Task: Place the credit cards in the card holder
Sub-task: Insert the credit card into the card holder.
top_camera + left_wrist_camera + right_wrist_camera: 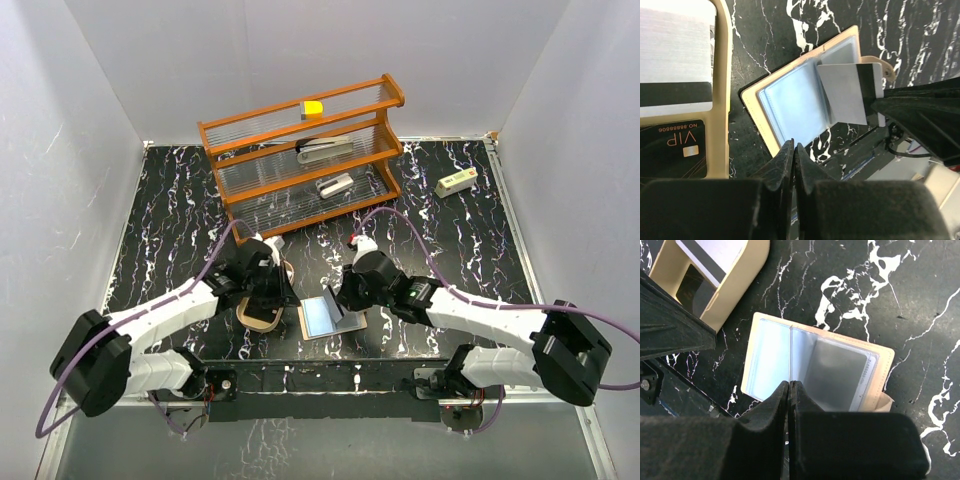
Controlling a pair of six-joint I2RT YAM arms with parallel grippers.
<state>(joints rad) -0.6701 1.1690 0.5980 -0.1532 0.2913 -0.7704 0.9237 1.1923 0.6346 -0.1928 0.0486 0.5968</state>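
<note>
Credit cards: two lie inside tan tray on surface. Open wallet just beside tray, sleeved card apparently inside it. Right claw pinched onto grey card over wallet; left claw closed, empty. Judged roughly half done: two cards left to move.

Overhead view plus two wrist close-ups.
Top camera looks down from far above the open wallet; both wrist cameras face it closely; all share it.
</note>
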